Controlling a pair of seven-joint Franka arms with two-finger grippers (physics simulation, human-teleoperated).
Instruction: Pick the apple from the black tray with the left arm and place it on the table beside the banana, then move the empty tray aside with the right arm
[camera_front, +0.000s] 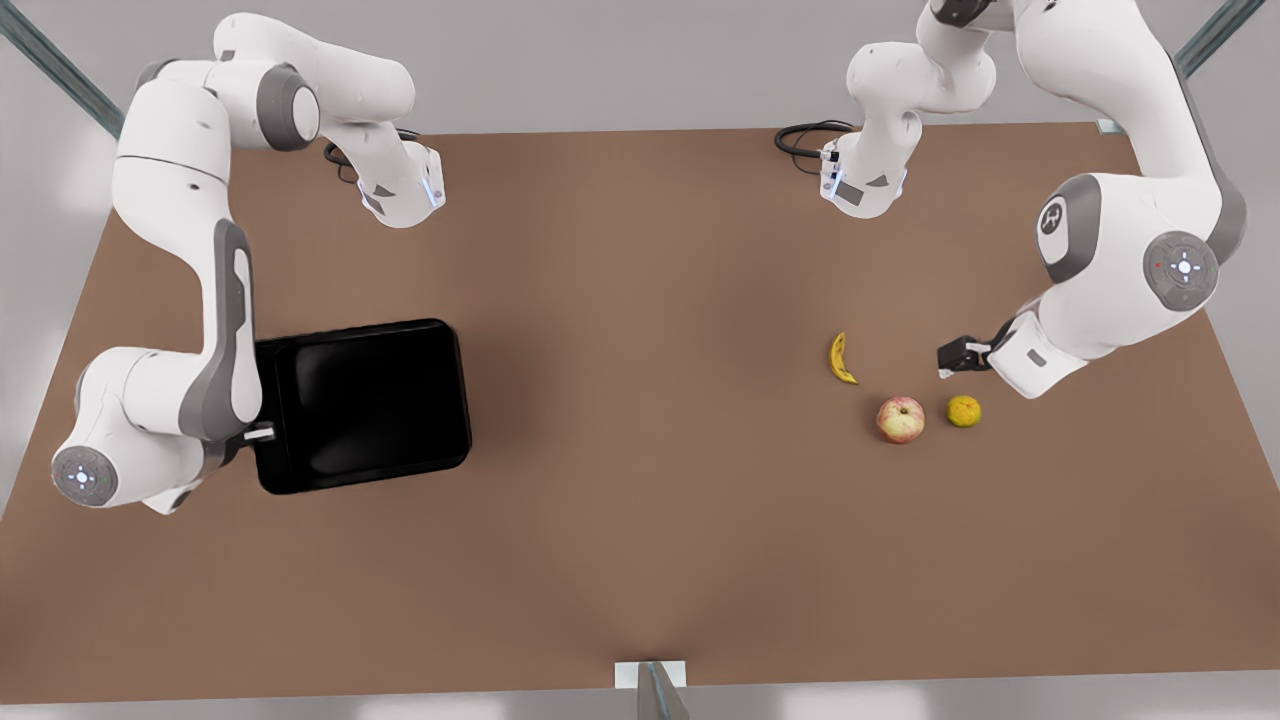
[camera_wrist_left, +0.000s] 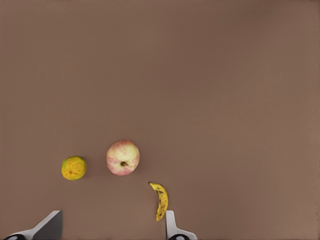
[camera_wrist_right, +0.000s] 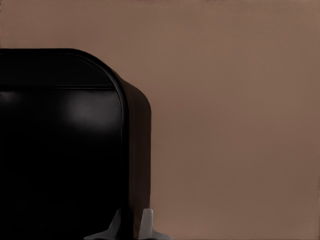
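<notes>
Tray at frame left, empty, stiff and glossy, likely slick, right gripper fingers pinching its rim; apple on bench beside banana, left gripper fingers wide, holding nothing.

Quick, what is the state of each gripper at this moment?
Left gripper: open, holding nothing, above the table near the banana and the apple.
Right gripper: shut on the black tray, fingers pinching its rim.
</notes>
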